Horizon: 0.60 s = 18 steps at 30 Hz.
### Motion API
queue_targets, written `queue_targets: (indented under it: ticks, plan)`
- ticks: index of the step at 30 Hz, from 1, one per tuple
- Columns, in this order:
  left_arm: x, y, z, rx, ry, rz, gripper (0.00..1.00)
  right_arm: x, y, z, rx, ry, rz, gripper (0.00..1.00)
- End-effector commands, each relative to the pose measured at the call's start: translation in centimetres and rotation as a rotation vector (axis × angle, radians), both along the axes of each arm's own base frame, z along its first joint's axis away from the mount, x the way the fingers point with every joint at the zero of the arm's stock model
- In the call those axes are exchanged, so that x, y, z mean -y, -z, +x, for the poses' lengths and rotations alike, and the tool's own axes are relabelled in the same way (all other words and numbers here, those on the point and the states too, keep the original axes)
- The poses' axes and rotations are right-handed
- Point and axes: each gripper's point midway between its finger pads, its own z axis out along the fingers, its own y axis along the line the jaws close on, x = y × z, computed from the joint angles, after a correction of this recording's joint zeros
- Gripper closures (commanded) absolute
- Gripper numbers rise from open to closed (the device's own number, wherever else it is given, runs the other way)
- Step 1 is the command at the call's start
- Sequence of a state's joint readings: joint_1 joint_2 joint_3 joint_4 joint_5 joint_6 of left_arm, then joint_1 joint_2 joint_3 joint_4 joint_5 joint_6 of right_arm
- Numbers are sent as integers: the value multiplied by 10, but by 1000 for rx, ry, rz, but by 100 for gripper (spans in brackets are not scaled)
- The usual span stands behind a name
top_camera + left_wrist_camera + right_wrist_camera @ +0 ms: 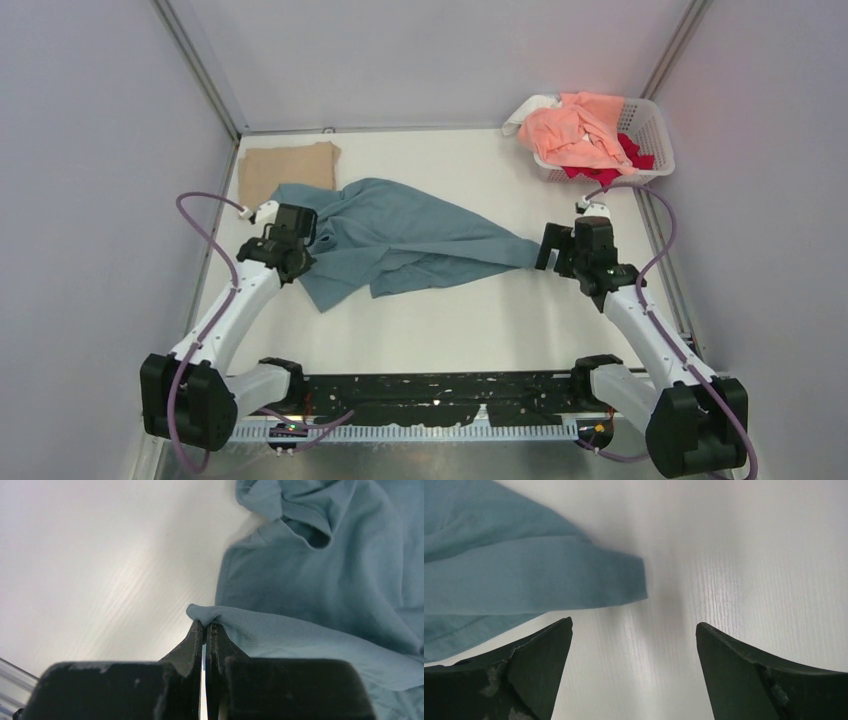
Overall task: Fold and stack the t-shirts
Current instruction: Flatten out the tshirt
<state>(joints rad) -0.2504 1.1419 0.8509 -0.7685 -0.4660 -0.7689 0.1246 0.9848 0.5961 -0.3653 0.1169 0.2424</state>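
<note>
Teal-blue t-shirt (400, 235) is spread crumpled on the surface (480, 330). Left gripper (205, 626) is clamped on a fold at its left edge. Right gripper (634, 624) is held wide apart, gripping nothing, just beside the shirt's right tip. Tan t-shirt (288, 168) is laid folded far left.

Robot lab cell (grey panel walls (90, 150))

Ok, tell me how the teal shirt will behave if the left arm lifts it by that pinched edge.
Probably floppy: the teal shirt lies rumpled in soft folds, so it should drape from the shut left jaws. Likely light: the cloth looks thin where pinched. Its far end, by the open right jaws, would probably drag across the table.
</note>
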Motion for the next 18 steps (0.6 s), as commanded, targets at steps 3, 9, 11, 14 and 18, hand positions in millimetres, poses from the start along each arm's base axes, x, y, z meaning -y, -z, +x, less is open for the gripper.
queue_targets:
  ticks: [3, 9, 11, 14, 18]
  plan:
    - [-19, -27, 9, 116, -41, 30, 100, -22, 5, 0, 12, 87, 210, 2]
    - [-15, -19, 7, 123, -23, 7, 100, -43, 19, 3, -26, 26, 305, 9]
    - [-14, -17, 7, 118, -21, 5, 100, -40, 28, -1, -67, 44, 289, 13]
    - [-13, -16, 9, 110, -18, 4, 100, -39, 43, -10, -108, 55, 282, 17]
    - [-13, -13, 9, 101, -17, 4, 100, -32, 52, -6, -120, 67, 240, 27]
